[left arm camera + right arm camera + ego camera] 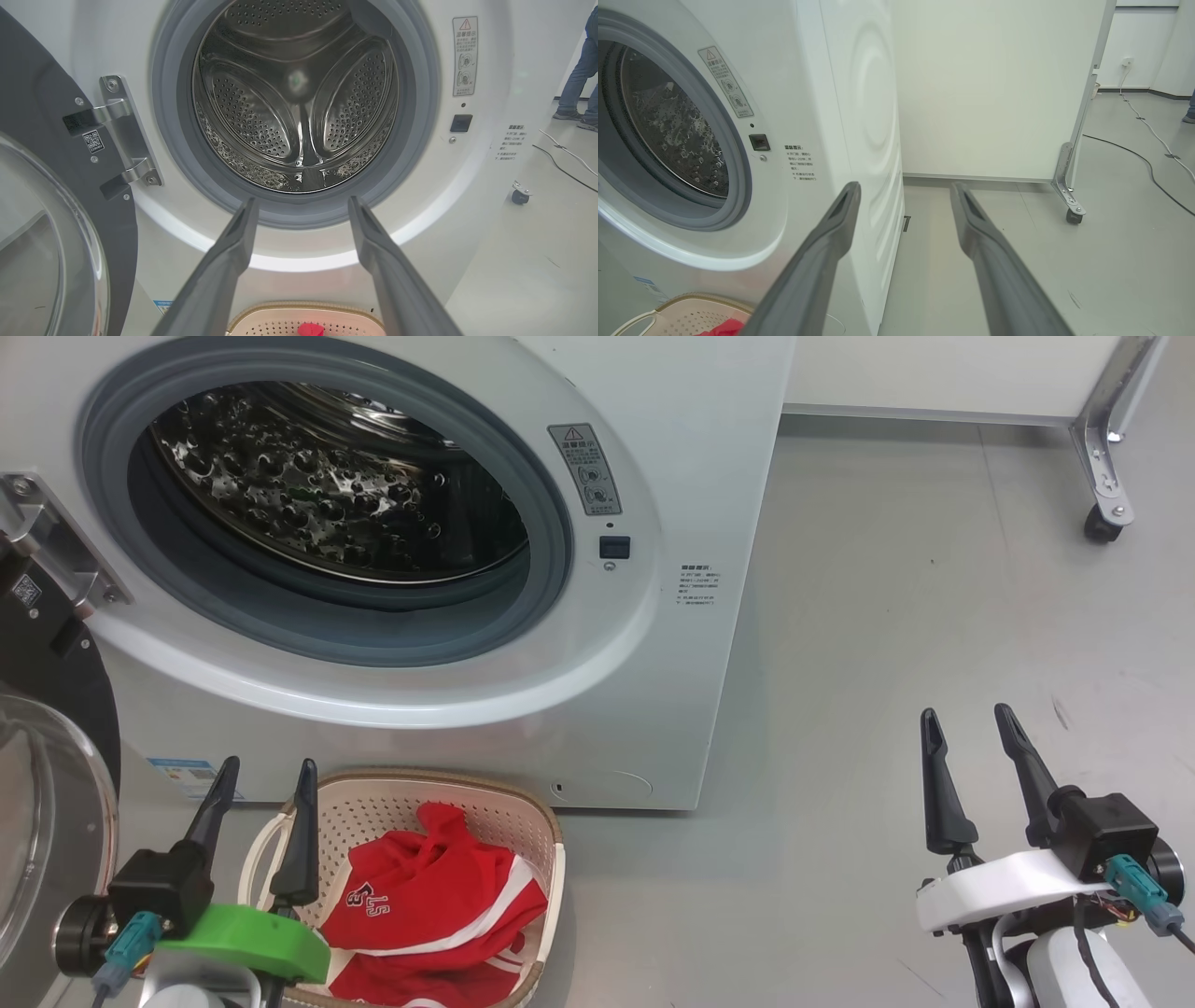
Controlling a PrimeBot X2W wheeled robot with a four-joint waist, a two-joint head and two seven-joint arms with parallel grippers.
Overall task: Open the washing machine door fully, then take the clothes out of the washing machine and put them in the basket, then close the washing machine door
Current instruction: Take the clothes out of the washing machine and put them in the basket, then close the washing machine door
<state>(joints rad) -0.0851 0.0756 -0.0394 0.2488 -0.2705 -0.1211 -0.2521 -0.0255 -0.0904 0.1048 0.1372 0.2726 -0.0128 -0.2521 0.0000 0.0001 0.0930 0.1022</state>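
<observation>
At nine o'clock in the head view, the washing machine door (56, 672) is seen swung wide on its steel hinge (65, 560), with its glass bowl bulging at eight o'clock. The washing machine (672, 644) is set across the top, from ten to one o'clock. No red is seen in its drum (327, 495), either there or in the left wrist view. The clothes (439, 896) are heaped in the basket (546, 831) at six o'clock, on the floor just beside the machine's front. The unloading is therefore judged done, and only the closing of the door is left. The left gripper (269, 763) is held at seven o'clock over the basket's left end, with its fingers spread and nothing between them. The right gripper (964, 711) is likewise parted and empty at four o'clock, above bare floor and well apart from the machine. The door is judged stiff and fairly heavy, and it turns only about its hinge. Its glossy rim and smooth glass are expected to be slippery, so a pinch is thought less sound than a flat push. That push is best applied to the black rim far from the hinge, a part cut off by the picture's left edge. A firm last press is likely needed so that the catch is driven into the latch socket (614, 547) at twelve o'clock.
</observation>
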